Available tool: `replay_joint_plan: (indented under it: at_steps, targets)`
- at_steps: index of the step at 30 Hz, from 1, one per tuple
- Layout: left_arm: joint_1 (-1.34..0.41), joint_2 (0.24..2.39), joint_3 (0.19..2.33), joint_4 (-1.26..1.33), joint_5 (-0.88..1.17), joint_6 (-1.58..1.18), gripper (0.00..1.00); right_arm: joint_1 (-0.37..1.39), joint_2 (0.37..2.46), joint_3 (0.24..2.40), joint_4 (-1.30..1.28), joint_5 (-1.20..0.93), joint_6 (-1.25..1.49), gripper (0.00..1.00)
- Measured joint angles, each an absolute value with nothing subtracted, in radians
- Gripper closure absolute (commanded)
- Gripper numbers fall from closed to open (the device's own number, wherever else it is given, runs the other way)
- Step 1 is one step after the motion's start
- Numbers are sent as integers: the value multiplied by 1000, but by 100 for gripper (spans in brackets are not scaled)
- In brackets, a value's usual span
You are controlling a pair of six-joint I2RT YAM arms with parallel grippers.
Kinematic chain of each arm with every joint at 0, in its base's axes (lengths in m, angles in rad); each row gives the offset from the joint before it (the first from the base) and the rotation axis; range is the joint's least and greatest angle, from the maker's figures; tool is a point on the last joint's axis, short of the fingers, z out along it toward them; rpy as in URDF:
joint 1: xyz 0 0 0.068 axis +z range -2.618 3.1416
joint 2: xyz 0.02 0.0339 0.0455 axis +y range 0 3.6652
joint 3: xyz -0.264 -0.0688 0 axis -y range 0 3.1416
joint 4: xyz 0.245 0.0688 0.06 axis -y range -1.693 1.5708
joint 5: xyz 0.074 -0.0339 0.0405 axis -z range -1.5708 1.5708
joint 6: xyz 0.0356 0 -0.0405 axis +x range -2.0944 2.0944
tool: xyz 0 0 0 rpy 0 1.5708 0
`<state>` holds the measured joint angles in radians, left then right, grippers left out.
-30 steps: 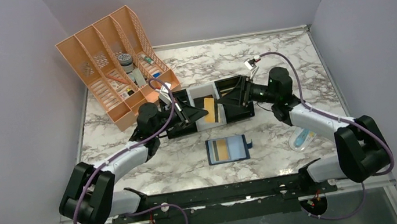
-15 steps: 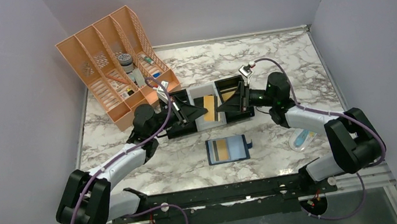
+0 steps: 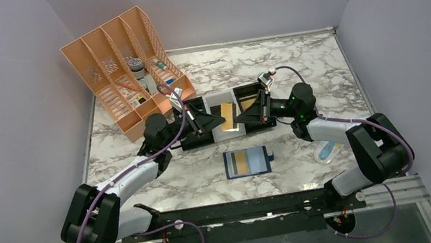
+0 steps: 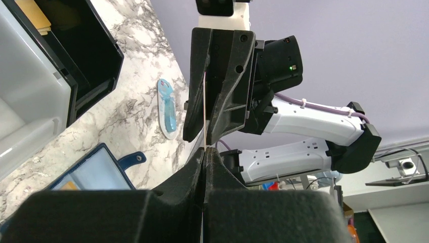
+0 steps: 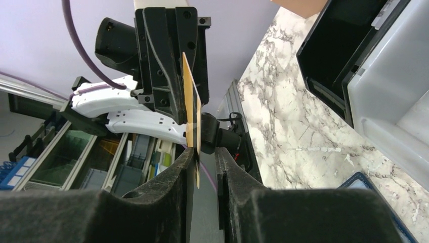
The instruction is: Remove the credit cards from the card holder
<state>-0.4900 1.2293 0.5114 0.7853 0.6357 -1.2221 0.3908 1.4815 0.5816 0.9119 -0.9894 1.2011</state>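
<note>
The card holder (image 3: 247, 162), a dark navy wallet, lies open on the marble with a gold-tan credit card (image 3: 241, 163) still in its pocket. Above the trays, my left gripper (image 3: 218, 121) is shut on the edge of another gold-tan credit card (image 3: 225, 114), holding it upright. My right gripper (image 3: 240, 117) faces it from the right. In the right wrist view the held card (image 5: 191, 101) stands between my right gripper's (image 5: 205, 152) fingers, touching one finger (image 5: 183, 167) with a gap to the other. The left wrist view shows the card (image 4: 204, 101) edge-on.
Black and white box trays (image 3: 261, 121) stand under both grippers, and a tan card (image 3: 248, 101) lies in the right black one. An orange slotted rack (image 3: 104, 61) holding small items stands at the back left. A blue-white oval item (image 3: 326, 151) lies near the right arm.
My right gripper has moved toward the front onto the card held by my left gripper, and its jaws have narrowed around it. The left arm shifted slightly forward.
</note>
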Motion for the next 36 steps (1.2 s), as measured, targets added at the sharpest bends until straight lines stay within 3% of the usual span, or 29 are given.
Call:
replay_joint_plan:
  at_steps: [14,20,27,28,34,36]
  targets:
    - [-495,1229,510,799,646,-1225,100,400,1534,580,1018,-992,1299,76]
    - [-498,1229,510,800,645,-1225,100,401,1545,581,1046,-993,1317,80]
    - [-501,1230,510,804,649,-1226,100,405,1545,582,1057,-993,1323,69]
    - [-502,1230,510,805,651,-1226,100,405,1545,582,1056,-993,1323,70]
    - [-503,1230,510,804,651,-1225,100,405,1544,582,1057,-993,1314,97]
    - [-503,1230,510,799,650,-1224,99,405,1541,582,1059,-994,1313,99]
